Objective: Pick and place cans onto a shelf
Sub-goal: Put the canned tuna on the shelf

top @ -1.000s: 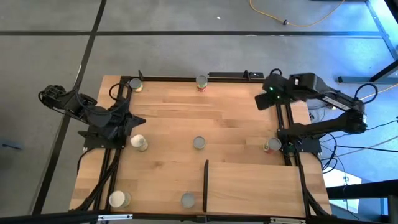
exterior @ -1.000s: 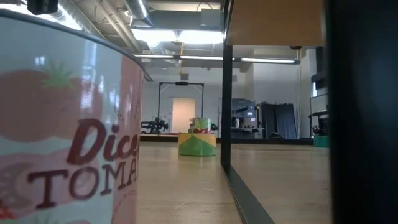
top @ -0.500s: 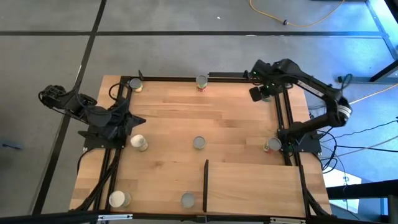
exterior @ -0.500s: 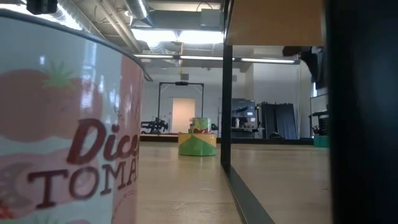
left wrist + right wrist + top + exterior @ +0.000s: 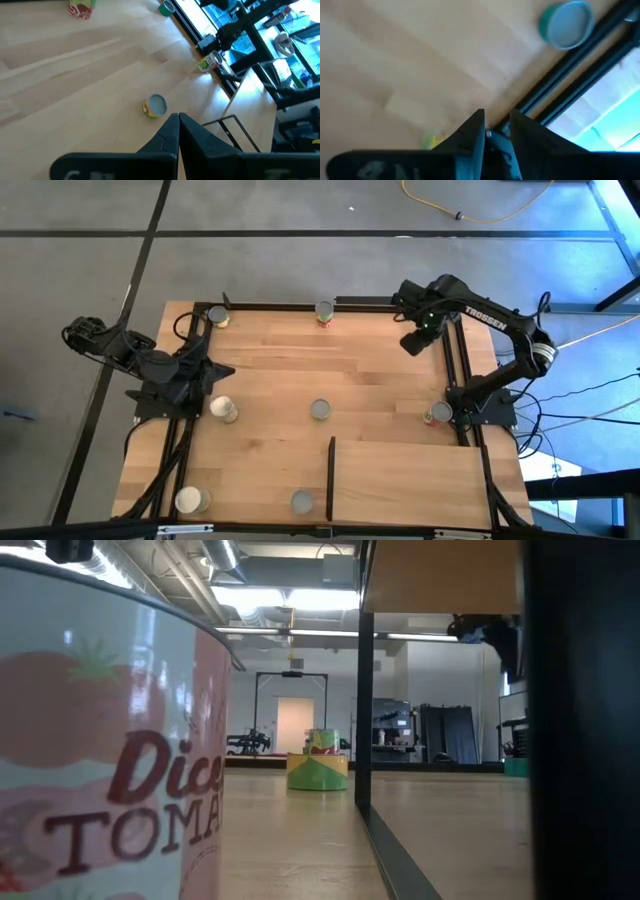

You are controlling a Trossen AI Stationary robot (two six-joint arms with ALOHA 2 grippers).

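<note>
Nearest the low camera, a tomato can (image 5: 105, 730) fills the view, and beside it stands the dark upright edge of the shelf (image 5: 410, 480). From above, that light-wood panel lies bare: no can rests on it, so the task looks barely begun.

The cans lie scattered over the counter (image 5: 270, 370). Two sit at the near edge (image 5: 190, 500) (image 5: 301, 501), one cream-topped can (image 5: 222, 409) is just beside the left arm's base, one is in the middle (image 5: 319, 410), and one (image 5: 437, 413) is by the right arm's base. Farther off, two more stand at the far edge (image 5: 217, 316) (image 5: 324, 312), and the right wrist view shows a green-sided can (image 5: 566, 24) near the frame rail.

The left hand (image 5: 178, 131) waits at the counter's left side, fingers pressed together, holding nothing. The right hand (image 5: 412, 343) hovers over the far right corner, fingers a little apart and empty. By my judgement every can has yet to be moved.
</note>
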